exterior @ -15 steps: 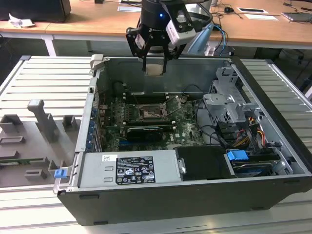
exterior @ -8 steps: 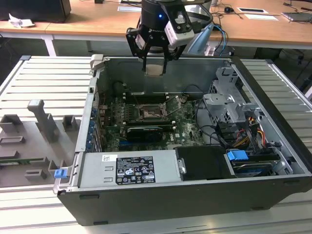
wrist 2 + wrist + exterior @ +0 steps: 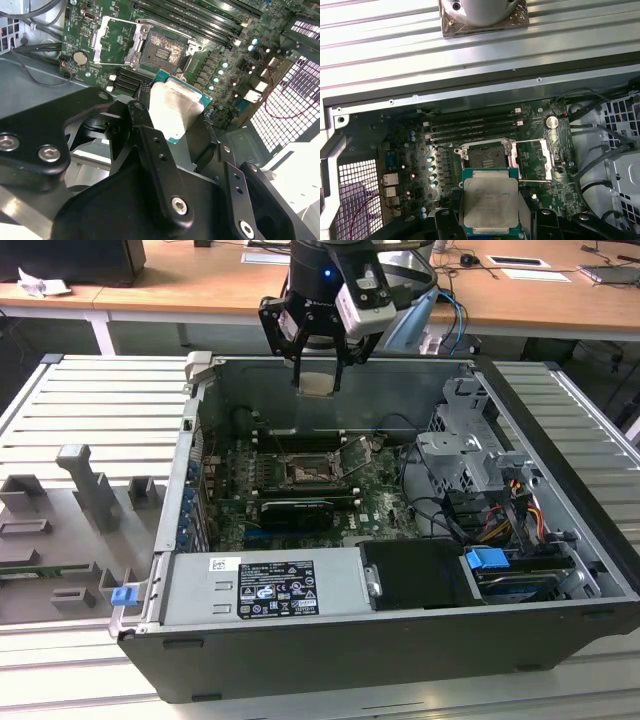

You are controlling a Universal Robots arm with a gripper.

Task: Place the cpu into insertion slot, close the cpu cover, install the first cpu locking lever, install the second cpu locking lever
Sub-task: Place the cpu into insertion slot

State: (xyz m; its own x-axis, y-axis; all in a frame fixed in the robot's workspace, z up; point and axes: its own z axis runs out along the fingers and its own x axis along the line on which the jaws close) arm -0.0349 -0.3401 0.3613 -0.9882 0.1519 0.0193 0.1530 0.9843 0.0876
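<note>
**Cpu held over open slot**

The cpu point(image 3: 490, 202) is pinched by its edges in the end effector point(image 3: 320, 380) and is held in the air over the case point(image 3: 300, 650), well apart from the slot point(image 3: 487, 154). The cover point(image 3: 532, 160) (a silvery frame) is swung open beside the slot, whose dark centre is left bare.

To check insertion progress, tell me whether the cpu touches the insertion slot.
Apart: in the exterior view the gripper holds the cpu high above the insertion slot.
</note>
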